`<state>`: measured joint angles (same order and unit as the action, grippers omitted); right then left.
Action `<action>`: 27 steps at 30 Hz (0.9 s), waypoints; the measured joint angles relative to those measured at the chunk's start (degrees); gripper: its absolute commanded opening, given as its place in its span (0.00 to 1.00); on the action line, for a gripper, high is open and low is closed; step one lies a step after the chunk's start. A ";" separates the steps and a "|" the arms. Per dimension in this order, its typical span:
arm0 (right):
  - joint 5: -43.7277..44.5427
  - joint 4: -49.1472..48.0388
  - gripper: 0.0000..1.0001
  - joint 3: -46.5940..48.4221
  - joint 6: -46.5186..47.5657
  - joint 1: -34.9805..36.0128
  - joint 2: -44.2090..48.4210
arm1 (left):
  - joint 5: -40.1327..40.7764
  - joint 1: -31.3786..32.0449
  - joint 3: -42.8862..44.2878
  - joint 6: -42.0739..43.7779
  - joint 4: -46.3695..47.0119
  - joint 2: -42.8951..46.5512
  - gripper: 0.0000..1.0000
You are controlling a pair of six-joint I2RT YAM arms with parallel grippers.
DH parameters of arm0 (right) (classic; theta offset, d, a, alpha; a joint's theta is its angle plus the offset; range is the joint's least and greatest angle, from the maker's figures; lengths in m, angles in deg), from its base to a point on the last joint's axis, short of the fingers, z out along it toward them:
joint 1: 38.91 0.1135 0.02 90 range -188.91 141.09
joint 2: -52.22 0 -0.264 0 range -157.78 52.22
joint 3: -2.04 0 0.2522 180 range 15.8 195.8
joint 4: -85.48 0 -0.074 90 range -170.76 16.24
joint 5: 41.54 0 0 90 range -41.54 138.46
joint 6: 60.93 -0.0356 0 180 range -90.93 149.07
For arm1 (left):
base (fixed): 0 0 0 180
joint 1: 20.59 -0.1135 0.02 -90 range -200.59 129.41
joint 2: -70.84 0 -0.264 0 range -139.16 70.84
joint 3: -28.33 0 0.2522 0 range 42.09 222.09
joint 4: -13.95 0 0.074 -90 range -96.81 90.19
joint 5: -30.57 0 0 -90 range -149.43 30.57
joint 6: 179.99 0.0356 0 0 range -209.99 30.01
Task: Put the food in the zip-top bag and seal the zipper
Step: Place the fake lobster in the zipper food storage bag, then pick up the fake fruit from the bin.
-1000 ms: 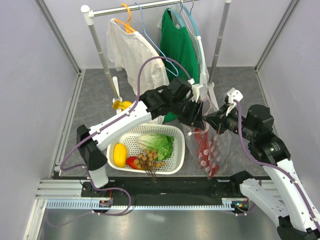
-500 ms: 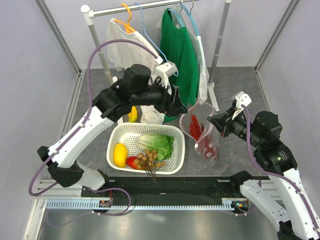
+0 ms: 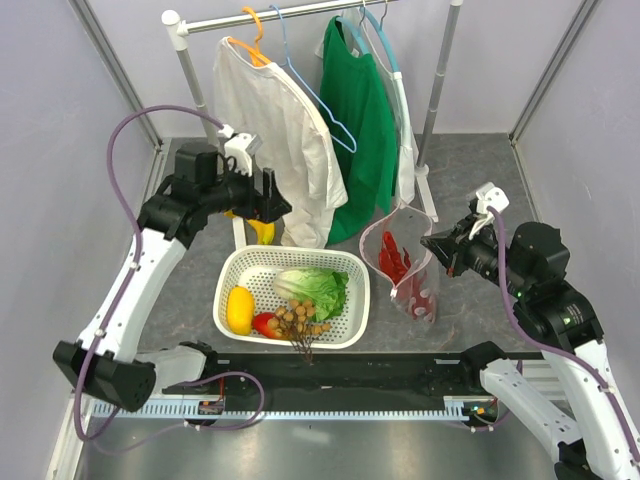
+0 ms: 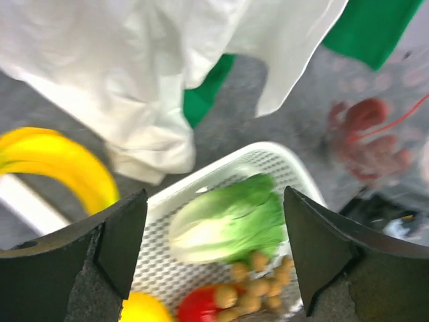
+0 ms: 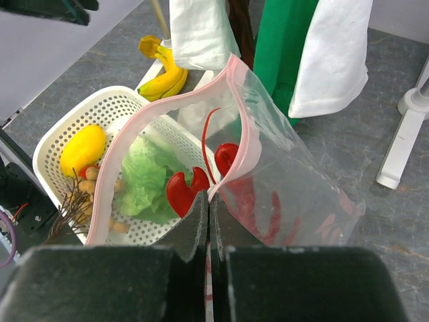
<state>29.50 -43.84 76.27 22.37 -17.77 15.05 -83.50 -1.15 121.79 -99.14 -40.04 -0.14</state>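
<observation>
- At the right of the grey worktop (image 3: 480,170), shows the right gripper (image 3: 432,243) with jaws closed on the mouth edge of the zip-top bag (image 3: 415,290), holding it upright and agape.
- Along that mouth, traces the pink zipper (image 5: 231,64), unsealed, its two sides well apart.
- Inside the bag, reveals the red lobster (image 3: 392,262), claws near the pinched rim.
- At upper left, catches the left gripper (image 3: 268,197) raised beside the white shirt (image 3: 275,130), jaws spread wide and holding nothing.
- Between the arms, picks out the white perforated basket (image 3: 300,254) carrying the green lettuce (image 3: 318,290), the brown longan bunch (image 3: 298,320) and a yellow fruit (image 3: 240,310) with a red piece touching it.
- Just beyond the basket's far rim, finds the yellow banana (image 3: 262,232) lying on the worktop, outside the bag.
- Behind, takes in the green shirt (image 3: 358,95) hanging beside the white one on the rack.
</observation>
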 measured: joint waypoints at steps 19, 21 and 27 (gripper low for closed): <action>0.85 0.48 0.00 0.00 -0.83 0.00 -1.97 | -4.74 -29.66 -9.27 28.02 11.17 -11.98 0.76; 0.85 0.48 0.00 0.00 -0.83 0.00 -2.25 | -6.38 -29.86 -10.80 28.74 14.12 -13.68 0.75; 1.05 0.50 0.00 0.00 -0.83 0.00 -3.19 | -10.32 -29.70 -11.10 30.32 21.62 -21.49 0.75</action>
<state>30.55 -43.33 76.27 21.54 -17.77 11.86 -93.82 -30.86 110.69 -68.82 -18.42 -21.63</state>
